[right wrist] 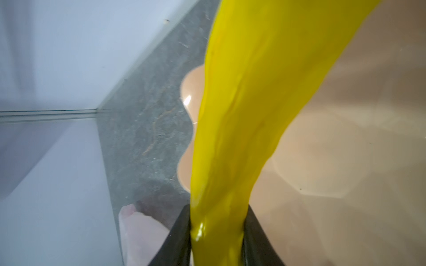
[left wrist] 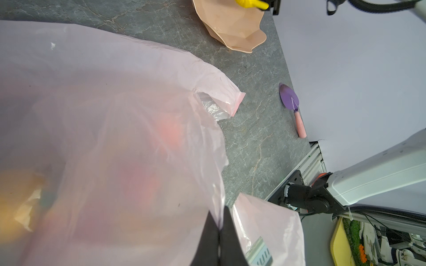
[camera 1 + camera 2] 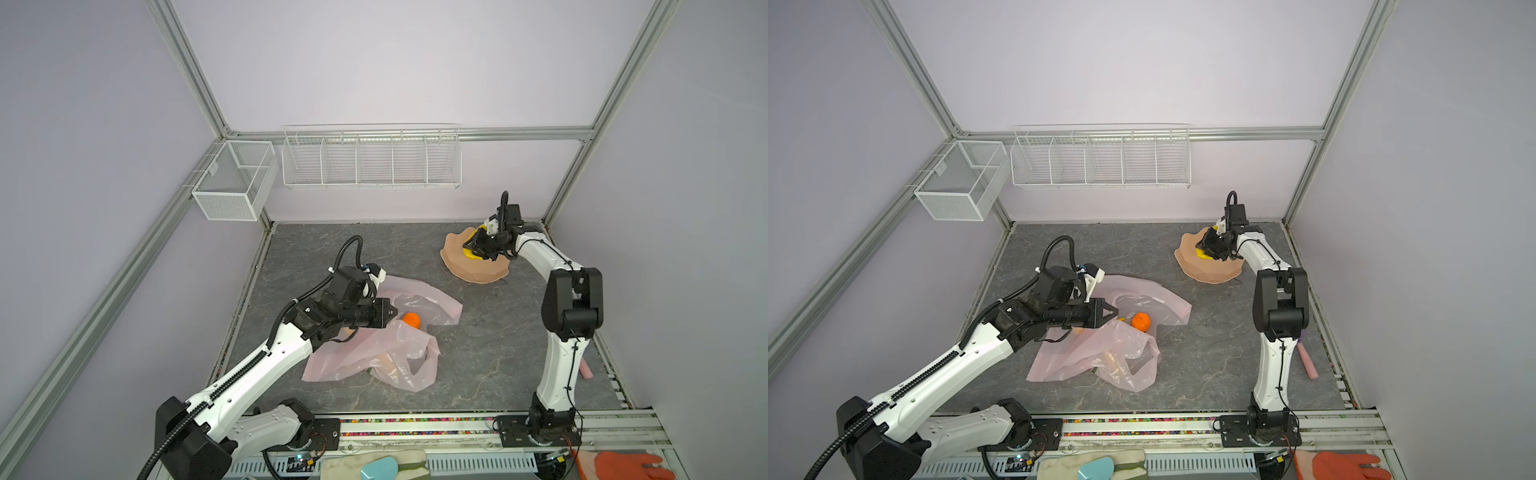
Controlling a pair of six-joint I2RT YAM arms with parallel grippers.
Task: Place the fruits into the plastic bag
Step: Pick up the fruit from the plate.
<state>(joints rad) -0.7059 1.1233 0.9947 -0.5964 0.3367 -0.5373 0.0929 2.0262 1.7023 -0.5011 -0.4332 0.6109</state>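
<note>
Pressed right up to the right wrist lens, a yellow banana [image 1: 242,138] runs between the jaws of the right end effector [image 1: 217,208]. The jaws are clamped on its narrow end and stand only as far apart as the fruit is thick. Behind it lies the peach bowl [image 1: 345,161]; whether the banana has cleared the bowl's floor cannot be told. The bowl stands well apart from the plastic bag [image 3: 374,357], beyond it and to its right.

The left end effector [image 2: 218,210] has its jaws together on a fold of the bag's rim, pinching the thin film and, it seems, holding the mouth up. In both top views an orange tangerine [image 3: 412,320] sits in the bag's mouth, just beside that end effector. Red and yellowish blurs behind the film in the left wrist view are likely fruits already inside.

The step in hand, as I judge it, is picking up the banana, with the grasp made. Next comes a lift clear of the scalloped rim, a carry across the bench [image 3: 490,345] to the bag's mouth, and release only once over the opening. A purple trowel [image 2: 289,97] lies well to the bag's right, outside the job.
</note>
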